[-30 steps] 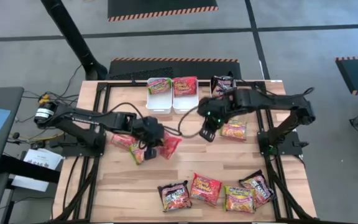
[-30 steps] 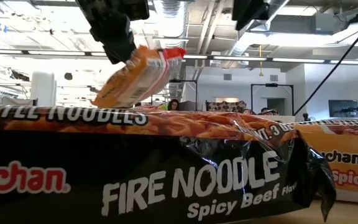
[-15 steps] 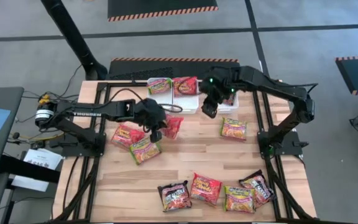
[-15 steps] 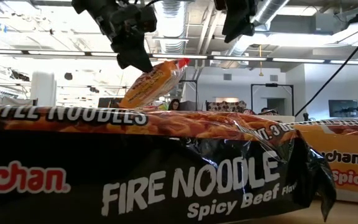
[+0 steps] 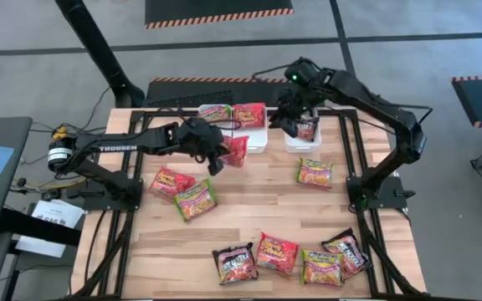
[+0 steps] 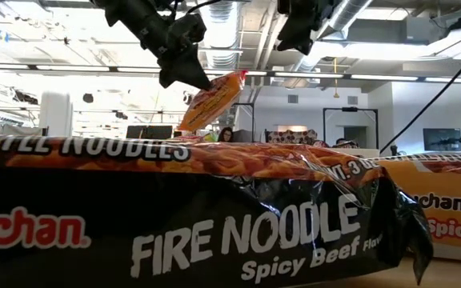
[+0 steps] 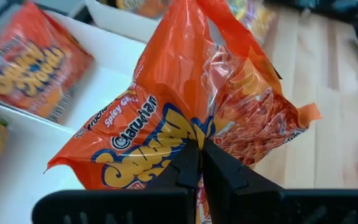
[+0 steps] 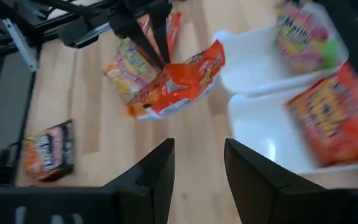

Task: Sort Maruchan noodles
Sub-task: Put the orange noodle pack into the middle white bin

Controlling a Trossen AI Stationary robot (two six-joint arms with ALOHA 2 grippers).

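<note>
My left gripper [image 5: 217, 159] is shut on a red-orange noodle packet [image 5: 236, 150], held in the air just near of the middle white bin [image 5: 250, 140]. The packet also shows in the left wrist view [image 7: 191, 87] and the low view [image 6: 211, 98]. My right gripper [image 5: 284, 125] is open and empty [image 8: 199, 168], above the right bin [image 5: 301, 142], which holds a black packet [image 5: 306, 128]. The left bin [image 5: 213, 134] holds a green packet [image 5: 214, 114], and the middle bin holds a red packet [image 5: 249, 114]. My left gripper pinches a puckered fold of the packet's wrapper [image 7: 194, 134] between its two fingers. The fingers come from above, slanting toward the table's far right. The packet is lifted clear and hangs tilted below the fingers [image 6: 189, 74].
Loose packets lie on the table: a red one [image 5: 172, 180] and a green one [image 5: 195, 199] at the left, and a yellow-green one [image 5: 315, 172] at the right. Several more lie in a row near the front edge [image 5: 277, 252]. A black packet [image 6: 214, 224] fills the low view.
My left gripper has lifted the red-orange packet clear of the table and carried it toward the far edge and right, up to the middle bin. My right gripper has gone toward the far edge, from mid-table to above the right bin.
</note>
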